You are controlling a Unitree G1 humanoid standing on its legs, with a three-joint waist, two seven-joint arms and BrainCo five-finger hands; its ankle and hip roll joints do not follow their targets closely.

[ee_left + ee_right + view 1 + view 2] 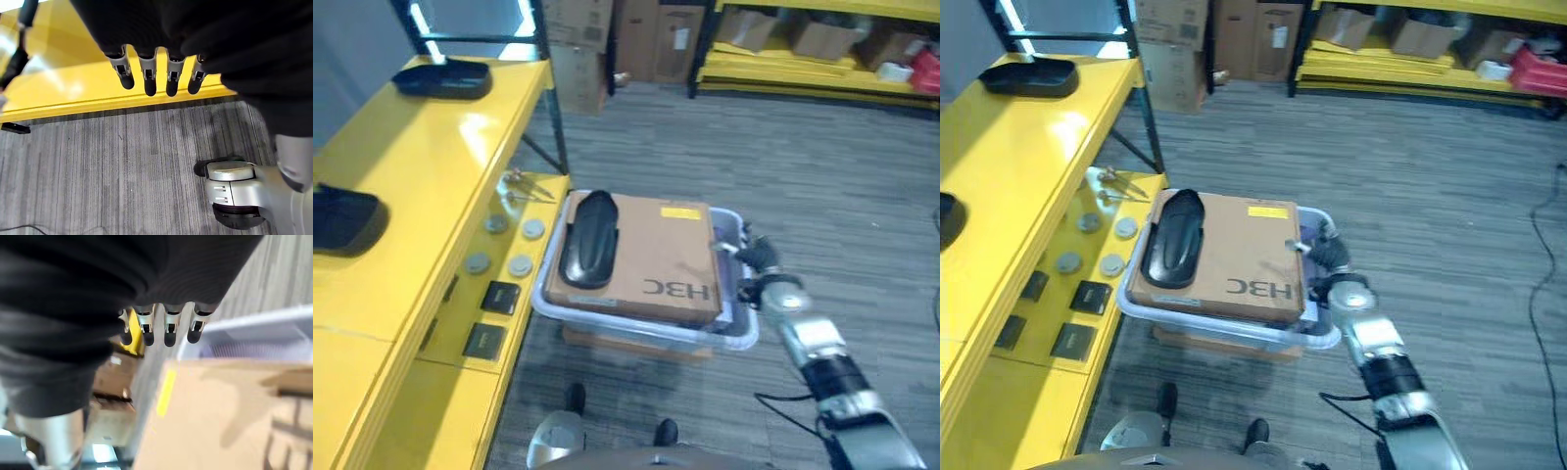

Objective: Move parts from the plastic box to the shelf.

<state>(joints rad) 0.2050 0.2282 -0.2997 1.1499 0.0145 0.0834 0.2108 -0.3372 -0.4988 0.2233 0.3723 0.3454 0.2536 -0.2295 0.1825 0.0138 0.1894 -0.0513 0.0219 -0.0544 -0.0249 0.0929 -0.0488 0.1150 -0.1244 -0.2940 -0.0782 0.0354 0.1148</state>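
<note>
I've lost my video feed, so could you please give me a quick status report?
Right hand open at plastic box corner. Left hand open, low beside shelf. Black part lies atop cardboard box, untouched.

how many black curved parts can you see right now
3: one black curved plastic part lies on the cardboard box, two sit on the yellow shelf's top, far and near. Others may be hidden.

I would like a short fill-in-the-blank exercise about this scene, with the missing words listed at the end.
1. The black part lies on top of the ____ box.
2. That box sits inside a clear ____ box.
3. The shelf is painted ____.
4. The right hand hovers beside the box with its fingers ____.

Missing words: cardboard; plastic; yellow; open
</note>
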